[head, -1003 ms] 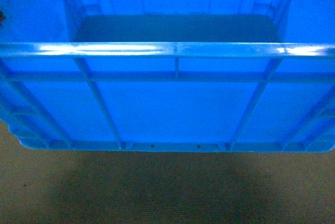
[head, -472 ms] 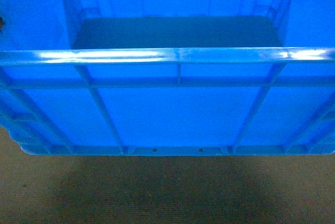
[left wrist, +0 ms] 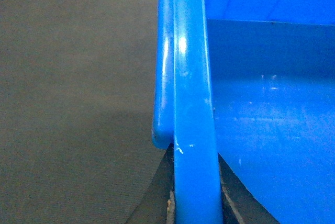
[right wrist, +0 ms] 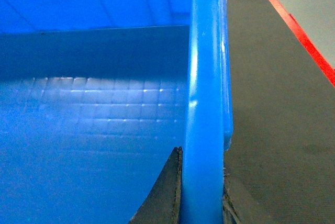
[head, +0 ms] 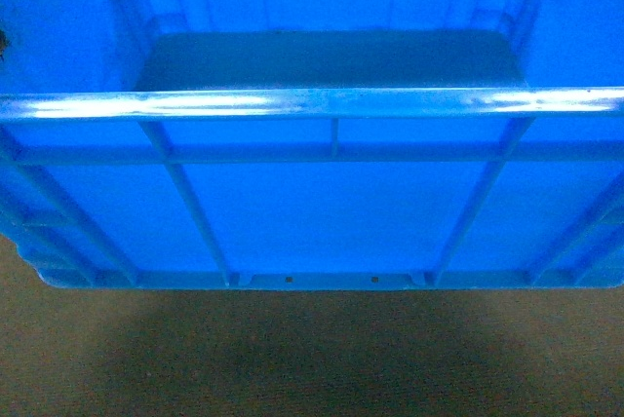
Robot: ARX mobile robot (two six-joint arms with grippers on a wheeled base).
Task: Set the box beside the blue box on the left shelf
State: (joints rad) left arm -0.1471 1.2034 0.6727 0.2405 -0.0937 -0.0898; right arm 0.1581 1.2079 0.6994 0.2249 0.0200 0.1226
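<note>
Grey carpeted floor (head: 312,359) lies beneath the box (head: 331,212), held aloft. Left fingers (left wrist: 157,198) clamp its left rim, right fingers (right wrist: 162,195) its right rim; the rim runs between each pair.

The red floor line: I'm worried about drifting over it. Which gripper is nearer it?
Right. The right gripper clamps the box rim with the red floor line just beyond; the left gripper clamps the opposite rim.
</note>
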